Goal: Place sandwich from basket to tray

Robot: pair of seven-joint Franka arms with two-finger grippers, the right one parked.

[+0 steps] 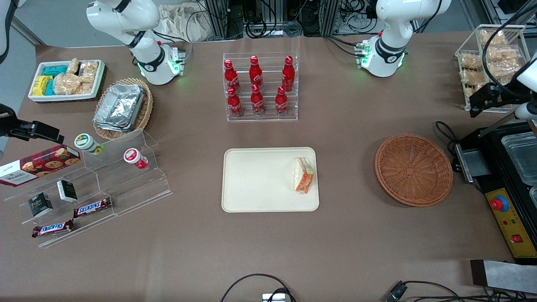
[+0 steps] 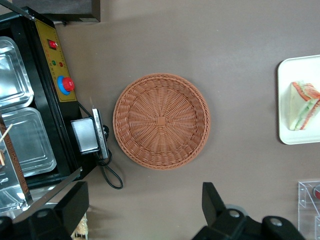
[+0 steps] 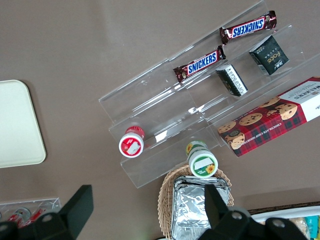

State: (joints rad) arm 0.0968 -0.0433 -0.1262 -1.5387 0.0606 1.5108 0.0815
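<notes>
The sandwich [image 1: 303, 175], white bread in clear wrap with orange and green filling, lies on the cream tray [image 1: 260, 180], near the tray's edge toward the working arm. It also shows in the left wrist view [image 2: 303, 106] on the tray [image 2: 295, 75]. The round reddish-brown basket [image 1: 413, 170] is empty; it also shows in the left wrist view [image 2: 161, 121]. My left gripper [image 1: 486, 100] is raised above the table at the working arm's end, farther from the front camera than the basket. In the left wrist view the gripper [image 2: 145, 210] is open and empty.
A black machine with metal pans and a red button [image 1: 509, 184] stands beside the basket. A wire rack of bagged snacks [image 1: 491, 54] is near the gripper. A cola bottle rack [image 1: 260, 86] stands farther back than the tray. An acrylic stand [image 1: 96, 184] is toward the parked arm's end.
</notes>
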